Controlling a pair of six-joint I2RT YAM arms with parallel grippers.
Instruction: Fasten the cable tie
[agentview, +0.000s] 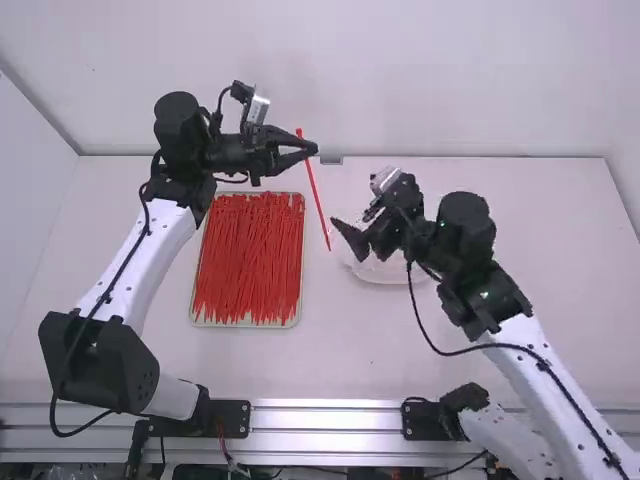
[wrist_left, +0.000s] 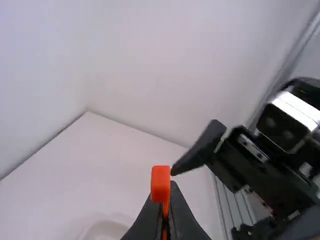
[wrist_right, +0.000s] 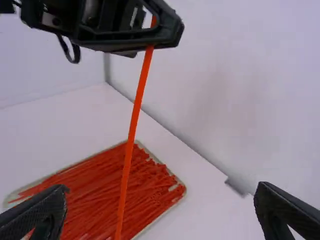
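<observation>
A single red cable tie (agentview: 317, 200) hangs over the table, its head end pinched in my left gripper (agentview: 308, 150), which is shut on it. In the left wrist view the tie's square head (wrist_left: 160, 182) sticks up just beyond the closed fingers of that gripper (wrist_left: 161, 200). My right gripper (agentview: 350, 232) is open beside the tie's lower tip. In the right wrist view the strap (wrist_right: 134, 130) runs down between its widely spread fingers (wrist_right: 35, 215), without touching them.
A tray (agentview: 296, 322) packed with many red cable ties (agentview: 250, 255) lies left of the middle, below the left arm. A clear shallow dish (agentview: 385, 274) sits on the table under the right gripper. The walls meet close behind.
</observation>
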